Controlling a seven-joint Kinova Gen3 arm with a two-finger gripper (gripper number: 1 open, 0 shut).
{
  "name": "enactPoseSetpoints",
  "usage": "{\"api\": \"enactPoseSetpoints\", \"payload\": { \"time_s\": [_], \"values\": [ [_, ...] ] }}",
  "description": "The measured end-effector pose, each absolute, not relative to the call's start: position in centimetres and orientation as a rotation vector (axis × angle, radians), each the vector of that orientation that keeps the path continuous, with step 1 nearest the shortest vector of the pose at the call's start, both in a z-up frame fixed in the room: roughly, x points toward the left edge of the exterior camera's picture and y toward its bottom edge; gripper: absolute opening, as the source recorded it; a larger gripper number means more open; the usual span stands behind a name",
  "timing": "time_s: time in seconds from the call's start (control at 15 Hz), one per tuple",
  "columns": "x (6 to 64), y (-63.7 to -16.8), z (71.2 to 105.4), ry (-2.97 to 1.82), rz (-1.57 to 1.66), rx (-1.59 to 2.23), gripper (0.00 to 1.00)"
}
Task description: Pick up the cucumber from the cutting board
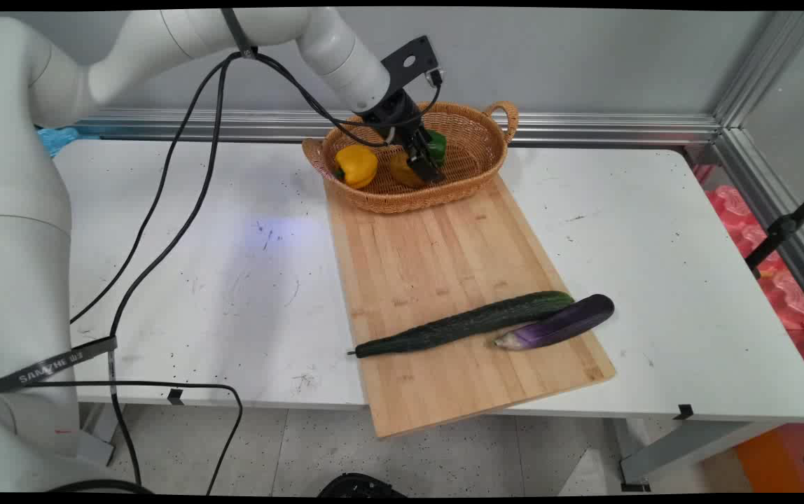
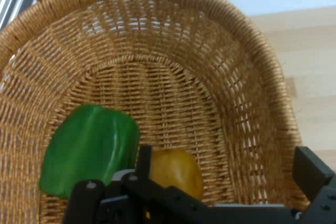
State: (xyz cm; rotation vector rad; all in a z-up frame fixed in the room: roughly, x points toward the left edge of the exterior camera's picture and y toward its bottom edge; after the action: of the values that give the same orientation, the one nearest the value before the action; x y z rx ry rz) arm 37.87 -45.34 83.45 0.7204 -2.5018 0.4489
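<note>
Two views logged. I'm seeing the gripper reaching down inside the wicker basket, which is sitting on the far end of the wooden cutting board on the white table. In hand view the fingers are standing wide apart, w/ an orange-yellow pepper lying beside the left finger and mostly within the gap; nothing gripped that I can make out. Green pepper is lying just beside it, touching or nearly so, can't tell which. In main view a 2nd yellow pepper is resting at the basket's left end, apart from the gripper. Near end of board: long dark-green cucumber and purple eggplant are lying side by side, tips touching or close, well apart from the basket.
</note>
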Motion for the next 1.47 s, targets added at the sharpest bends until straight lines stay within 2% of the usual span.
{"api": "enactPoseSetpoints", "payload": {
  "time_s": [0.33,0.93,1.2,1.47],
  "values": [
    [36.2,-44.5,85.5,-2.48,0.427,0.707,1.0],
    [30.8,-40.1,92.0,-2.436,0.313,0.685,1.0],
    [28.3,-36.4,93.3,-2.436,0.249,0.671,1.0],
    [26.4,-32.8,93.2,-2.455,0.213,0.666,1.0]
  ]
}}
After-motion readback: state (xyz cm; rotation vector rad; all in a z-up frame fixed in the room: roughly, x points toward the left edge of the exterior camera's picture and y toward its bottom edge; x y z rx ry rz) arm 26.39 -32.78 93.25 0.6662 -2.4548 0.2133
